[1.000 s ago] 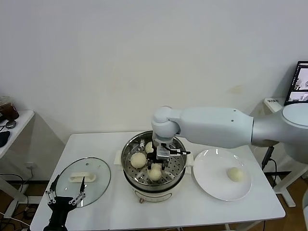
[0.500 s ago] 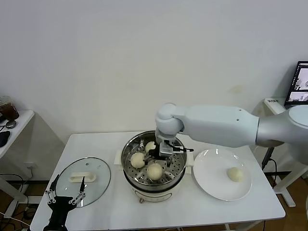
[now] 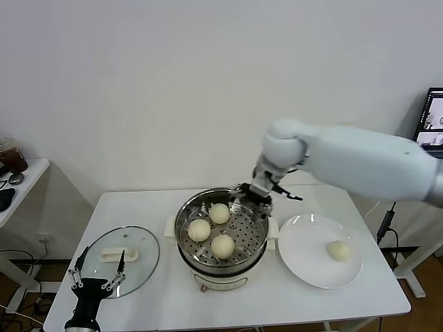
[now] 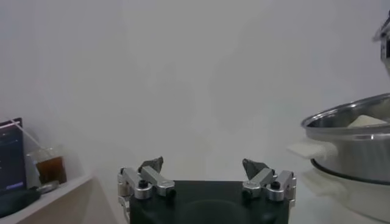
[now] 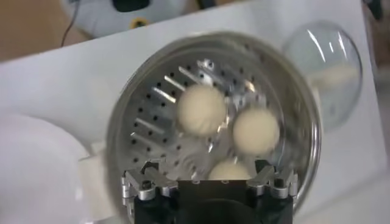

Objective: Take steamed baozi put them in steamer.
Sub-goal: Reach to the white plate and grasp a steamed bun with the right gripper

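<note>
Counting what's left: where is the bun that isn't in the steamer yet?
In the head view, the bun lies alone on the white plate, right of the steamer.

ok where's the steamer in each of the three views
Head view: the steamer stands mid-table, three baozi inside.
Left wrist view: only its rim and side show at the frame edge.
Right wrist view: it fills the middle, seen from above.
Shared landmark: its shiny steel rim.
</note>
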`<state>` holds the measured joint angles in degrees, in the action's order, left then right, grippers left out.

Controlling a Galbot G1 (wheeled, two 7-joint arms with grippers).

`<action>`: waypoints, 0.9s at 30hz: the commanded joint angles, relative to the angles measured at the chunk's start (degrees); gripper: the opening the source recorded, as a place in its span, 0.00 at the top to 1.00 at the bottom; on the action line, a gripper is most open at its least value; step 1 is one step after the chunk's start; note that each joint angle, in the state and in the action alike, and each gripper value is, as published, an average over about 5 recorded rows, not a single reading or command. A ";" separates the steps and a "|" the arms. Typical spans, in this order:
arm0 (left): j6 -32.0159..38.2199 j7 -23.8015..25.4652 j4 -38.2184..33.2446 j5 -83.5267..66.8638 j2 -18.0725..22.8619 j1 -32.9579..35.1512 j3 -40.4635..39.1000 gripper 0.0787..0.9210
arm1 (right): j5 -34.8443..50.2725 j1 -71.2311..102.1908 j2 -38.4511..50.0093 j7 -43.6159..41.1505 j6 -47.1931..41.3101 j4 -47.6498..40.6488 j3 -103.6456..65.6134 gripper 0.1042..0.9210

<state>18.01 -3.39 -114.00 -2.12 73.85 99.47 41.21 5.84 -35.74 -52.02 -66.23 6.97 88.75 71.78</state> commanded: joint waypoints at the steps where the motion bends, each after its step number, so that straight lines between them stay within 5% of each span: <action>1: 0.07 0.03 0.31 0.44 -0.14 -0.20 -0.84 0.12 | 3.18 6.65 22.48 -1.58 -24.48 3.51 -7.80 0.12; 12: -0.03 0.04 0.60 1.63 -0.12 -0.09 -1.82 0.12 | -10.76 35.13 29.85 -1.47 -21.90 -3.47 -27.51 0.12; 27: -0.22 -0.03 0.06 2.34 0.39 0.62 -1.26 0.12 | -18.86 49.19 23.32 0.65 -16.64 -15.13 -40.75 0.12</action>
<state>17.78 -3.40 -113.88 0.11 74.21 99.95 39.93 -7.45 2.51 -27.91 -66.23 -10.53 80.15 40.17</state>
